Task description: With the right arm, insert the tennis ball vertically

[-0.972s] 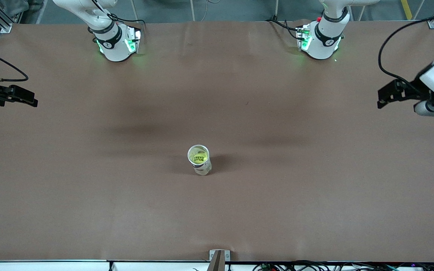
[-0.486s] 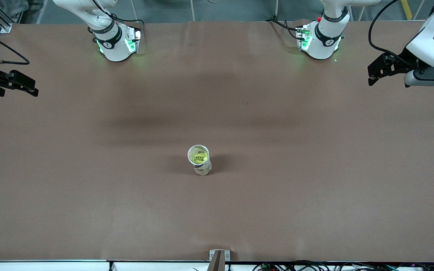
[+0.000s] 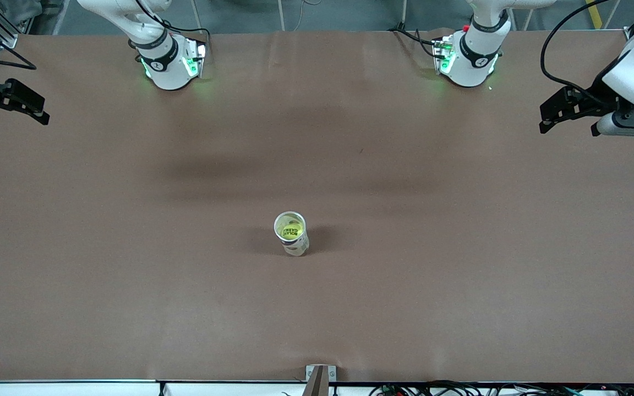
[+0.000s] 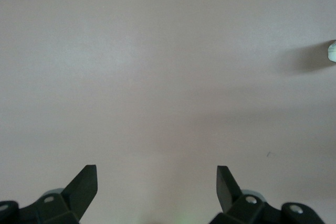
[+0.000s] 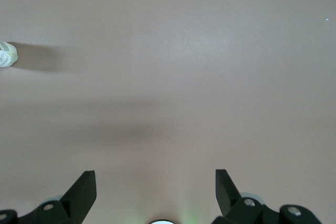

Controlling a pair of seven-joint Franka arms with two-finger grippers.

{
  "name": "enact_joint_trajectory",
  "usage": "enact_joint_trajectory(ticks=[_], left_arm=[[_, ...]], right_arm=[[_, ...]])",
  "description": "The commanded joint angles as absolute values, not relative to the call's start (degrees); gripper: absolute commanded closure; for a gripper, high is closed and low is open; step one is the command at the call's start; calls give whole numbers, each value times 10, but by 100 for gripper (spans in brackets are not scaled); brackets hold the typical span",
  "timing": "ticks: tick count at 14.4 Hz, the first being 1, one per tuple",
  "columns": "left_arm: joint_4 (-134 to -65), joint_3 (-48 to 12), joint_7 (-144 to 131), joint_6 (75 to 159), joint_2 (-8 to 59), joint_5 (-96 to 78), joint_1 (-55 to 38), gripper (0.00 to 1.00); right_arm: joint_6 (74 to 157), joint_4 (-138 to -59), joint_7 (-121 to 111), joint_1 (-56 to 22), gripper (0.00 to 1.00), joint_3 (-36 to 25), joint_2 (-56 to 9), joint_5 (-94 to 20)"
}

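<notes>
One tennis ball (image 3: 290, 229) sat inside an upright clear tube (image 3: 292, 235) at mid-table in the front view, while the right gripper (image 3: 17, 104) and the left gripper (image 3: 556, 113) hung over their own ends of the table. The left wrist view showed its fingers (image 4: 84, 184) spread and empty. The right wrist view showed likewise parted fingers (image 5: 83, 190), with the tube at the frame's edge.

Light: we see even, soft overhead brightness.
Shadows: a cup (image 3: 291, 234) shadow falls toward the left arm's end.
Focus: our wrist views look hazy.
</notes>
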State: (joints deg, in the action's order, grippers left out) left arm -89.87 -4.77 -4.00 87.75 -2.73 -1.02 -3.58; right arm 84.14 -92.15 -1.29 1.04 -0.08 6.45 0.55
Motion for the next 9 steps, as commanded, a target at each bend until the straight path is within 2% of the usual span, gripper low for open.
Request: enact_joint_trajectory(ticks=[1, 9], left_arm=[[-882, -47, -35, 872, -21, -19, -34, 0], [-882, -45, -39, 864, -21, -13, -35, 0]], right_arm=[[846, -940, -9, 29, 0, 0, 79, -11], [831, -938, 4, 26, 0, 3, 79, -12]])
